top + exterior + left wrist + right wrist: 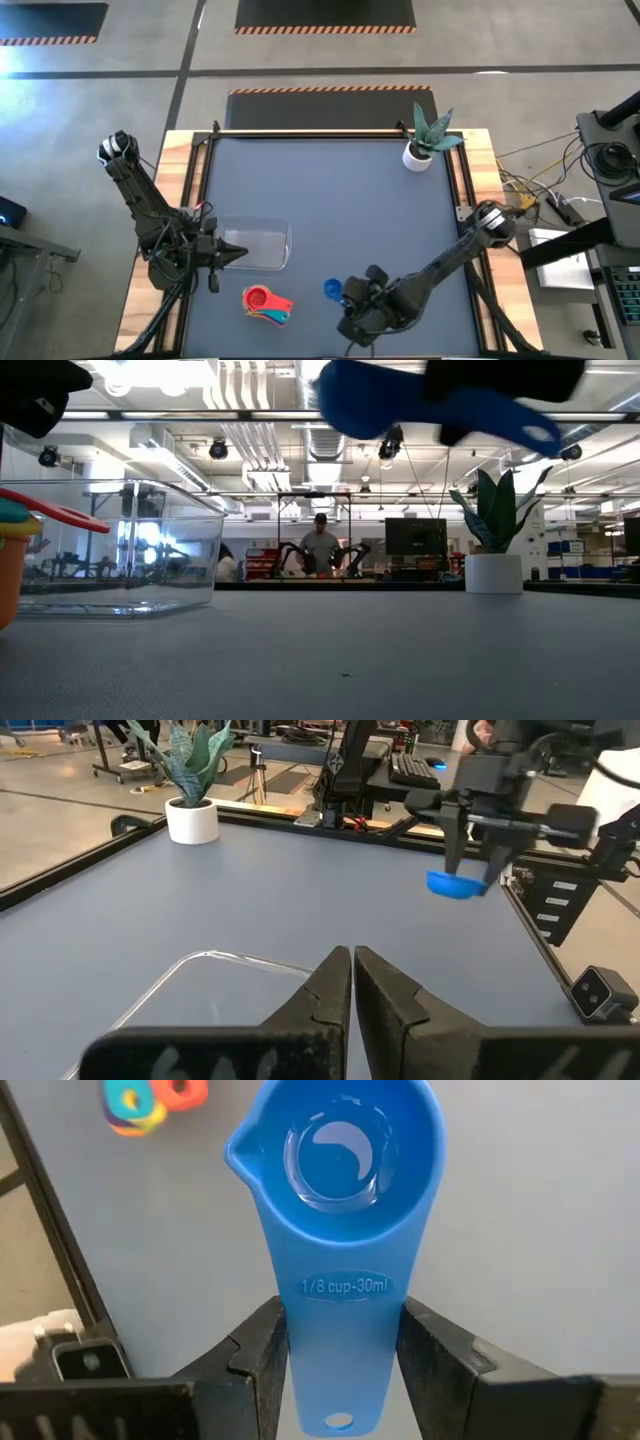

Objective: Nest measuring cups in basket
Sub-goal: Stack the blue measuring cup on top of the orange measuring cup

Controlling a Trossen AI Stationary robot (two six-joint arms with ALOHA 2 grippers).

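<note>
Blue cup [335,1170] level, handle pinched lengthwise in right gripper [340,1350].

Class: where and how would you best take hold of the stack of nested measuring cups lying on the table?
Probably by the flat handles fanning from the nested cups, coming straight down from above. The bowls are round and stacked, whereas the handles give the fingers thin parallel faces. The left gripper waits nearest.

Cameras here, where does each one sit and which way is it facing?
High view: overhead, straight down; both arms, basket, nested cups.
Low view: table height, facing the room; blue cup overhead, plant pot.
Left wrist view: past shut left end effector across the table toward the right arm.
Right wrist view: down onto the blue cup in the right end effector.
Shared: all show the blue cup.
</note>
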